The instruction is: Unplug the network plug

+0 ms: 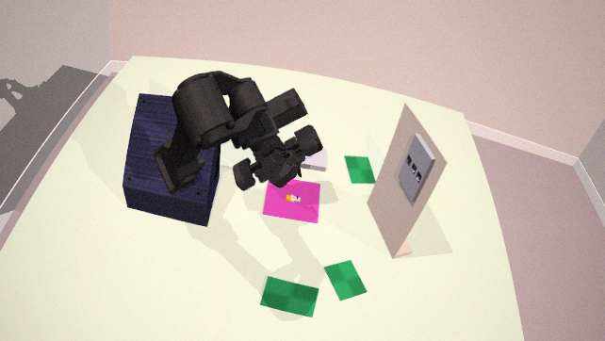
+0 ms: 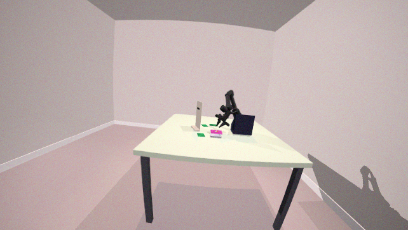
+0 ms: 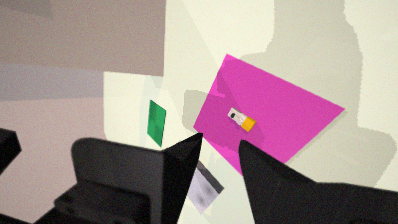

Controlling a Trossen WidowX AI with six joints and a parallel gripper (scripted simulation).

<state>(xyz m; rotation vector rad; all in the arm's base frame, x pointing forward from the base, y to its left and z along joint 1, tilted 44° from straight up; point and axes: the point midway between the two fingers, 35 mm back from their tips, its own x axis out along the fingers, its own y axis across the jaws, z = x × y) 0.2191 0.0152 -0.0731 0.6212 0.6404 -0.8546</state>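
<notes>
The plug (image 1: pixel 293 199) (image 3: pixel 242 119), white with an orange end, lies on its own on the magenta square (image 1: pixel 306 214) (image 2: pixel 219 133) (image 3: pixel 300 105), inside its edges. My gripper (image 3: pixel 220 141) is partly open, with nothing between its black fingertips. In the wrist view the tips appear below the plug, with a visible gap to it; the top view shows the hand above and behind the square. The upright beige panel (image 1: pixel 400 146) (image 2: pixel 199 119) (image 3: pixel 100 35) carries a grey socket block (image 1: pixel 426 157) with three dark openings. No plug shows in them.
A pale grey block (image 1: pixel 316 160) (image 3: pixel 206 190) lies beside the square, on the side away from the top camera. Green patches (image 1: pixel 359 170) (image 1: pixel 345 280) (image 1: pixel 289 296) lie around the table. A large dark blue box (image 1: pixel 155 151) (image 2: pixel 244 124) stands at the arm's base.
</notes>
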